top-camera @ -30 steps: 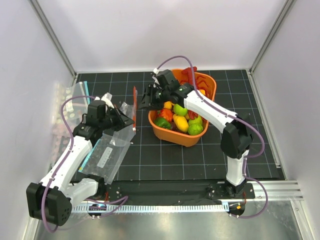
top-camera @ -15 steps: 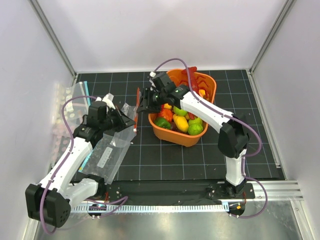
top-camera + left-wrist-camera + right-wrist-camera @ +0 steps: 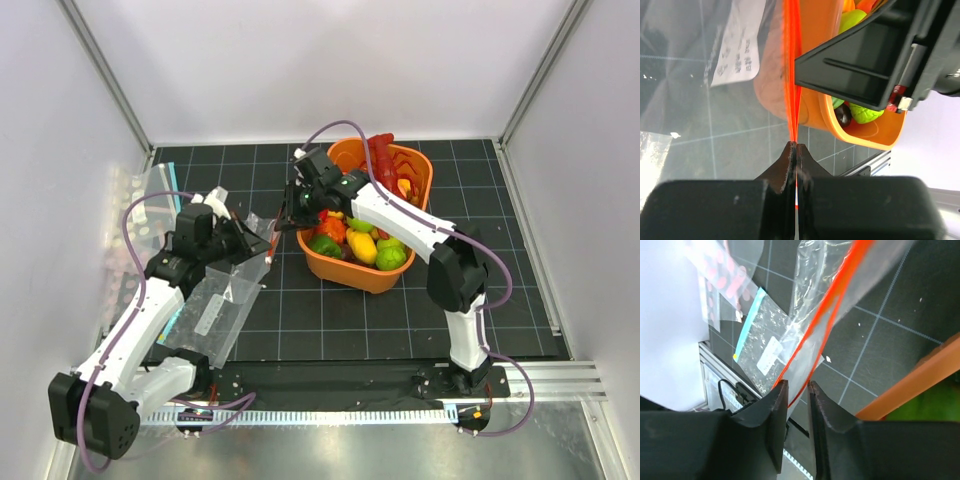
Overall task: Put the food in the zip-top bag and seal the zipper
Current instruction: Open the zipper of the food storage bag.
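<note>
Right hand (image 3: 284, 216) is still by the bag mouth, and its jaws are narrower than 1 s ago; left arm unchanged.

Top view: zip-top bag (image 3: 243, 283) stands on edge in the left half of the surface (image 3: 330, 320), mouth toward the basket. The lobster (image 3: 383, 153) is in the basket at its far rim, above yellow and green toy produce (image 3: 362, 246).

Left wrist view only: left hand (image 3: 795, 145) is clenched on the zipper (image 3: 791, 75), pads meeting on the thin red-orange strip, which runs straight up from them. The right hand's black body sits just beside the strip.

Right wrist view only: the strip's 2 layers are parted and spread apart toward the right fingers (image 3: 775, 405); a slim gap shows, not clamped. Bag film is clear and crinkled. A flat bag with a teal strip (image 3: 760, 340) lies below on the grid mat.

Clearance: the basket's left wall is close to the bag mouth, with both hands in that narrow lane.
</note>
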